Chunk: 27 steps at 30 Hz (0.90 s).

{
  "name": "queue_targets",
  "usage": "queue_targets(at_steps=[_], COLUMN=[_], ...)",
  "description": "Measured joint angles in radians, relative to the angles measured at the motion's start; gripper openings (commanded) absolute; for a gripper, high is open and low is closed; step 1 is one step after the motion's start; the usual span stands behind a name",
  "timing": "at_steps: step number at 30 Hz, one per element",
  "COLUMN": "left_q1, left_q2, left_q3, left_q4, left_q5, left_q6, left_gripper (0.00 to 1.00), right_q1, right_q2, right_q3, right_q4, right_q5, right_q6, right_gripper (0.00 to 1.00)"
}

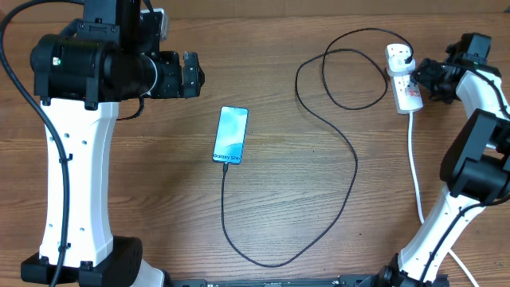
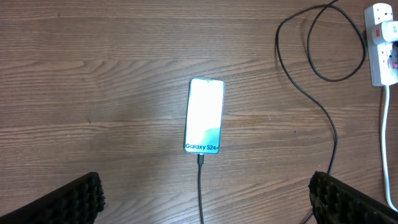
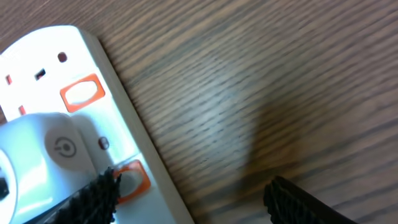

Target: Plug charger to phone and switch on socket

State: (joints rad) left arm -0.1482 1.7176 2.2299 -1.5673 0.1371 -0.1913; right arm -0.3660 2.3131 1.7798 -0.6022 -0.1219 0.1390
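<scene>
overhead: one phone [image 1: 231, 134] lies flat near the middle of the wooden surface [image 1: 159, 207], screen up and lit. one charger [image 1: 354, 163], a thin black cable, meets the phone's near edge, loops toward the front, then climbs in wide curves to the one socket [image 1: 404, 80] at the far right. one thick white lead [image 1: 415, 159] runs from the socket toward the front. there are two arms. the left arm [image 1: 72, 159] stands at the left, its jaws up and left of the phone, well apart from it. the right arm [image 1: 478, 151] reaches to the socket, its jaws just beside it.

left wrist: the phone [image 2: 204, 117] sits centred below, with the charger [image 2: 201, 186] plugged into its bottom edge. the socket [image 2: 380, 43] shows at the right edge. two ribbed fingers [image 2: 68, 202] sit in the lower corners; the left jaws are spread wide and hold nothing.

right wrist: the socket [image 3: 81, 68] fills the left side, with two orange-red switches [image 3: 81, 93] in sight and one white adapter [image 3: 37, 162] seated in it. the right jaws are parted with nothing gripped; one finger [image 3: 87, 202] hangs at the lower switch [image 3: 134, 174], and i cannot tell if it touches. the other finger is over bare wood.
</scene>
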Motion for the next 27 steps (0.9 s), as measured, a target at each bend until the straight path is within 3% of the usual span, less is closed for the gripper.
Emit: queue_targets(at_steps=[16,27], left_q1=[0.0,0.0], left_q2=[0.0,0.0], left_q3=[0.0,0.0], left_q4=[0.0,0.0], left_q5=[0.0,0.0], left_q6=[0.0,0.0], left_gripper=[1.0,1.0], right_q1=[0.001,0.015], right_q2=[0.012,0.03], right_q3=[0.021,0.149], right_q4=[-0.02,-0.232], right_q5=[0.013,0.085], right_q6=[0.003,0.003], right_gripper=[0.76,0.76])
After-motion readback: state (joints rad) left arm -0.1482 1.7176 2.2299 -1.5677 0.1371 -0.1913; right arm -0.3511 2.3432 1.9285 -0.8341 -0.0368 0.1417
